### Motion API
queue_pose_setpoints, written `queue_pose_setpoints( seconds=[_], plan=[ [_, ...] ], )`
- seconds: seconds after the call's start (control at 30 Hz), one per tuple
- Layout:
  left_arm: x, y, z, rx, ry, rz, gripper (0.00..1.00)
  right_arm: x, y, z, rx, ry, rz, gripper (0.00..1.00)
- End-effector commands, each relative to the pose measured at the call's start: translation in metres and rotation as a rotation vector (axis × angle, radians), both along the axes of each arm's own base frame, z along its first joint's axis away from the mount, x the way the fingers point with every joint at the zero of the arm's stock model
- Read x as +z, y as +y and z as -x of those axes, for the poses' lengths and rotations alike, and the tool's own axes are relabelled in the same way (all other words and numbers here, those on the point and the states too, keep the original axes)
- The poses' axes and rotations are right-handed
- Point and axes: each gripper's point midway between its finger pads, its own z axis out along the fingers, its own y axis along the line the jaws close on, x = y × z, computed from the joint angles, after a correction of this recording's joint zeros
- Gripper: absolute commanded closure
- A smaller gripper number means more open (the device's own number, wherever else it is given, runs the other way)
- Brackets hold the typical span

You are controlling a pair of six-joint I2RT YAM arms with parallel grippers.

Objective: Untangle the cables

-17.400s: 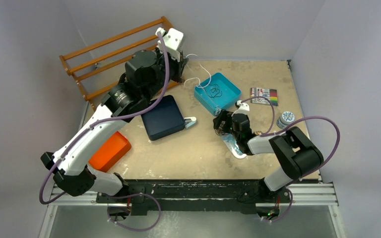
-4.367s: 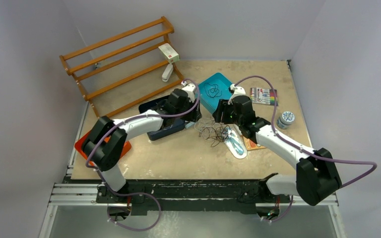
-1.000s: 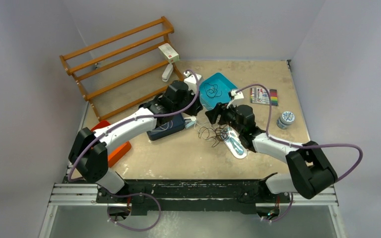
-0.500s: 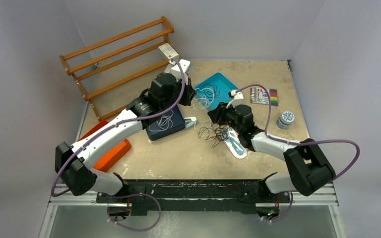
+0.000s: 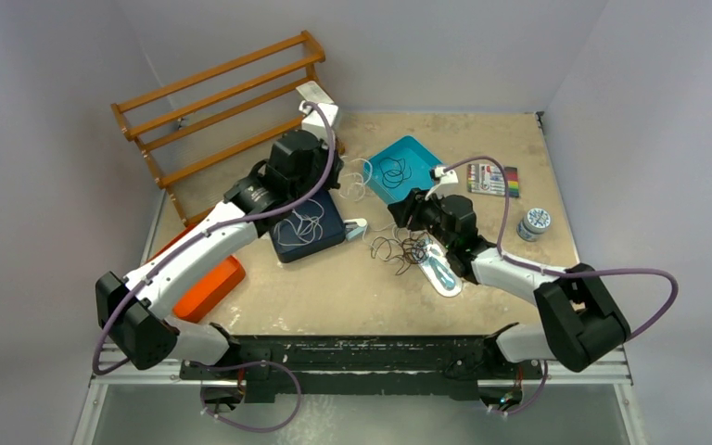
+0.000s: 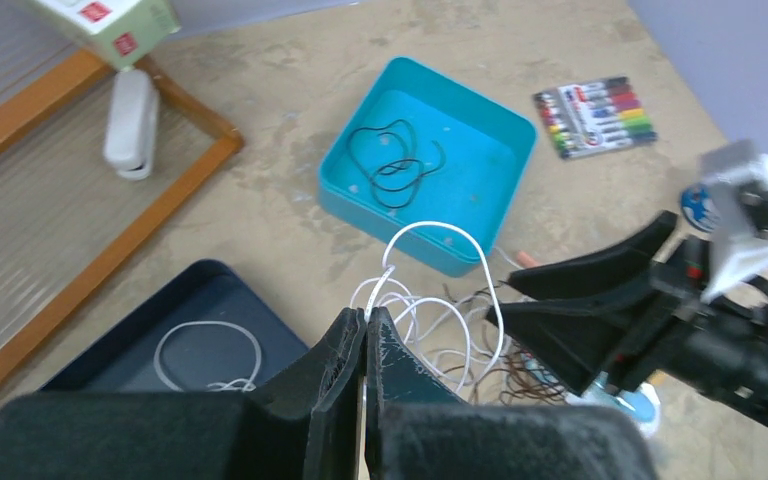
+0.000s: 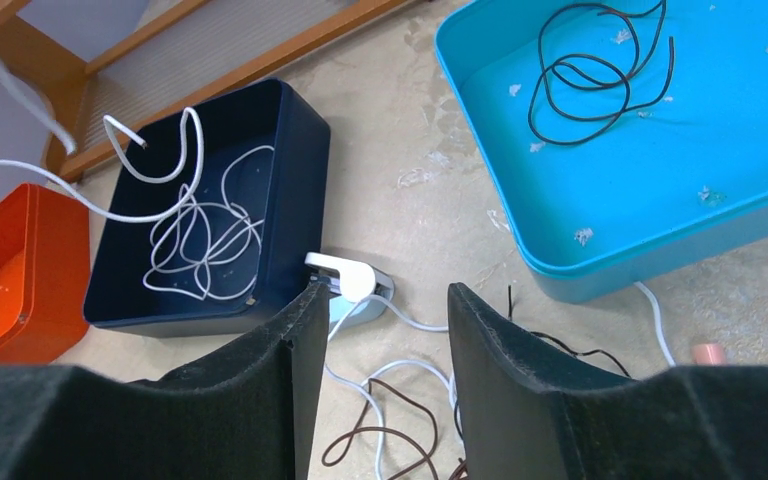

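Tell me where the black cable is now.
In the top view, the black cable lies coiled inside the teal tray, at the far centre of the table, beyond the brown tangle.

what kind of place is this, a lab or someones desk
Probably a robot lab test cell: plain grey walls box in a worn tan tabletop, and two white-and-black robot arms are bolted at its near edge.

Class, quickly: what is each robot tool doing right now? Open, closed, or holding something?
Left tool: closed, pinching the white cable.
Right tool: open, holding nothing.
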Motion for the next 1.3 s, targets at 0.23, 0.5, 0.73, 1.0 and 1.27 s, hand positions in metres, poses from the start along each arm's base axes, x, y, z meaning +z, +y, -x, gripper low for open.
queue_pose_setpoints(
  seconds=[0.23, 0.5, 0.73, 1.0, 1.27],
  plan=[
    [-0.024, 0.085, -0.026, 0.316, 0.04, -0.031, 1.0, 0.028, 0.004, -0.004, 0.028, -0.11, -0.021, 0.48],
    [-0.081, 0.109, -0.038, 0.451, 0.13, -0.09, 1.0, 0.024, 0.007, -0.003, 0.045, -0.102, -0.017, 0.48],
    [-0.135, 0.119, -0.045, 0.537, 0.188, -0.157, 1.0, 0.024, 0.007, -0.002, 0.054, -0.103, -0.006, 0.48],
    [-0.185, 0.112, -0.051, 0.529, 0.265, -0.215, 0.96, 0.025, 0.006, -0.003, 0.055, -0.109, 0.004, 0.47],
    [-0.179, 0.112, -0.053, 0.541, 0.249, -0.191, 0.67, 0.026, 0.003, -0.001, 0.045, -0.114, 0.007, 0.47]
  ],
)
